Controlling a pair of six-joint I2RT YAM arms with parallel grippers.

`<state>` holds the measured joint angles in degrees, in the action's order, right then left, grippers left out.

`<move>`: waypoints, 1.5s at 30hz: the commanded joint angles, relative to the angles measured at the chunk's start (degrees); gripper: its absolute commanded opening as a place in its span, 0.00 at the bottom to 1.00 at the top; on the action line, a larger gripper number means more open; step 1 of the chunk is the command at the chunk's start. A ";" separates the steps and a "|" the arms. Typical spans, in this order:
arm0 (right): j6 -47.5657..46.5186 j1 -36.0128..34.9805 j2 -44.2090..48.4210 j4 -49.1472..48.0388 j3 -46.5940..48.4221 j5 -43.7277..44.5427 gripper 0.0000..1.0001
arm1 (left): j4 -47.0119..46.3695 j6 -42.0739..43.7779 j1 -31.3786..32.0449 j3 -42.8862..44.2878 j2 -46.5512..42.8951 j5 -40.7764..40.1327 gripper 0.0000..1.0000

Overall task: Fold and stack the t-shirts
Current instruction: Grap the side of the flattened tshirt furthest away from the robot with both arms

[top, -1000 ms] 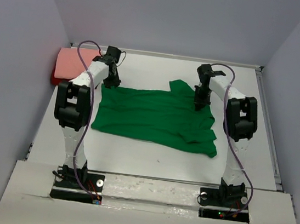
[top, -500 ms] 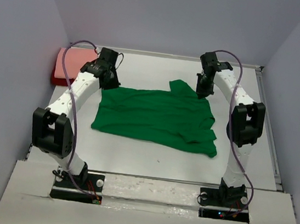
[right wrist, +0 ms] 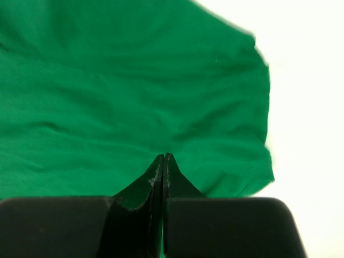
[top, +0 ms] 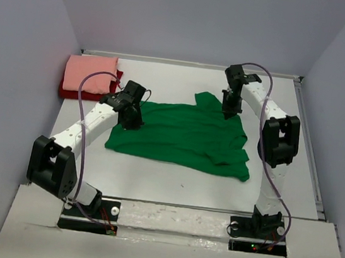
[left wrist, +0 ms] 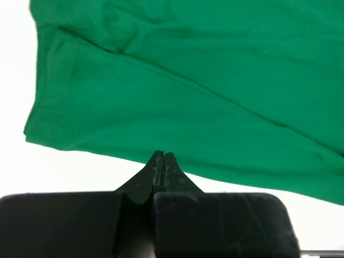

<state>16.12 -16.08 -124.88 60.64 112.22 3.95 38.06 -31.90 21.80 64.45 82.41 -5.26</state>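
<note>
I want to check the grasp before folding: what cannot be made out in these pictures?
- Top view: the left arm and right arm hide their own jaw tips, so contact with the green t-shirt is unseen.
- Wrist views: both jaws look shut; cloth between them cannot be told; frame edges cut the shirt.
- Top view: the salmon-pink t-shirt covers most of the dark red t-shirt.

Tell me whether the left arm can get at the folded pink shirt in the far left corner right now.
Probably yes. The left gripper sits shut at the left edge of the green shirt, and only the green shirt's left end and the dark red shirt's edge lie between it and the pink shirt.
</note>
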 commanded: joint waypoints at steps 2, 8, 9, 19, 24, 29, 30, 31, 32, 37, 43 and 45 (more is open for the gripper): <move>4.34 -5.02 11.39 -2.09 -13.02 2.47 0.00 | 1.66 -2.20 3.07 0.42 -3.57 -3.52 0.00; 12.96 -8.61 32.55 -9.23 -33.10 3.76 0.00 | 1.31 -2.20 4.12 -0.19 -3.48 -4.58 0.00; 14.71 -9.23 34.42 -8.70 -36.08 5.18 0.00 | 0.44 -2.03 4.21 -0.46 -3.40 -4.76 0.00; 19.21 -9.85 43.76 -16.41 -56.84 1.15 0.00 | -3.61 -2.11 4.13 -4.51 2.83 -4.59 0.00; 19.04 -9.85 41.12 -18.89 -59.32 1.14 0.00 | -5.63 -1.06 2.64 -4.33 5.56 -4.76 0.00; 17.54 -9.85 39.98 -18.37 -56.86 2.56 0.00 | -6.77 1.22 0.35 -4.15 6.09 -5.20 0.00; 17.46 -9.85 39.80 -18.11 -56.07 2.56 0.00 | -6.86 1.84 -0.09 -4.15 6.27 -5.20 0.00; 17.45 -9.85 39.80 -18.02 -55.89 2.47 0.00 | -7.04 2.28 -0.96 -4.33 6.27 -5.12 0.00; 17.45 -9.85 39.89 -18.02 -55.71 2.38 0.00 | -7.39 2.63 -1.32 -4.41 6.18 -5.11 0.00; 16.66 -9.85 38.58 -17.75 -54.48 2.82 0.00 | -8.79 2.90 -3.78 -6.25 7.49 -3.71 0.00; 16.49 -9.85 33.31 -20.73 -54.74 2.12 0.00 | -11.33 3.07 -4.22 -8.89 11.90 -2.83 0.00; 16.23 -9.85 31.47 -21.87 -54.66 2.47 0.00 | -12.39 2.72 -4.22 -10.04 11.81 -2.66 0.00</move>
<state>33.01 -25.82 -91.53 42.70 56.53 5.56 27.42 -29.80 17.52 56.60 94.50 -8.36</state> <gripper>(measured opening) 0.009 0.014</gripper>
